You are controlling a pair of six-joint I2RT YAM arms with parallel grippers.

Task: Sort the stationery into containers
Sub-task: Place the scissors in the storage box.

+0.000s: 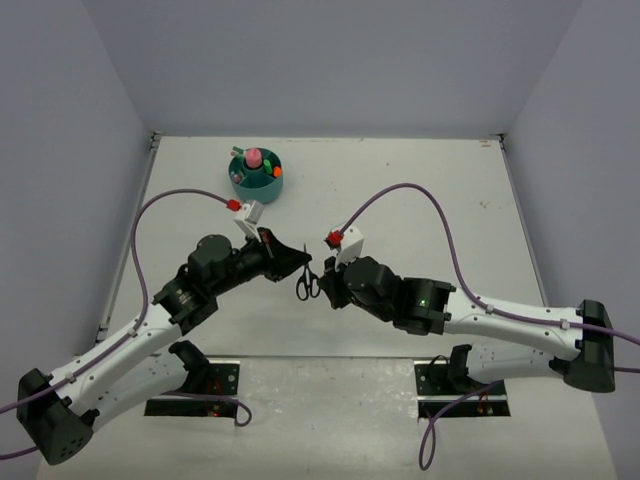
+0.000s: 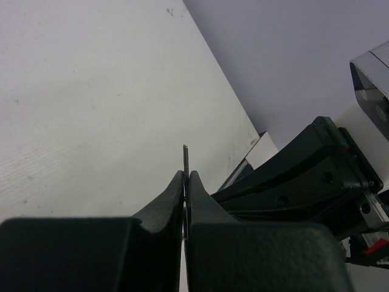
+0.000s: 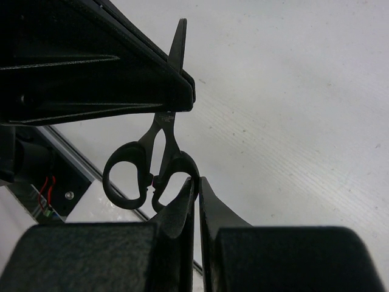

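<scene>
The black-handled scissors [image 1: 305, 283] hang in the air over the middle of the white worktop [image 1: 420, 190], gripped from both sides. This looks like a hand-over between the arms. The left end effector [image 1: 300, 258] is pinched tight on the thin blades, whose tip pokes out past its fingertips in the left wrist view [image 2: 186, 159]. The right end effector [image 1: 326, 288] is clamped on one handle loop [image 3: 173, 167].

Next, I judge, the right end effector must let go and back away to its own side. The left arm alone then carries the scissors to the round teal plastic desk organiser [image 1: 238, 182] at the far left, where a pink tube [image 1: 254, 157] and capped markers already stand.

The room for that looks good: bare worktop lies between the hand-over spot and the organiser. The organiser sits near the back-left corner, though, close to the grey walls [image 1: 80, 150]. The left arm's purple cable [image 1: 175, 198] loops just beside the route — worth watching.
</scene>
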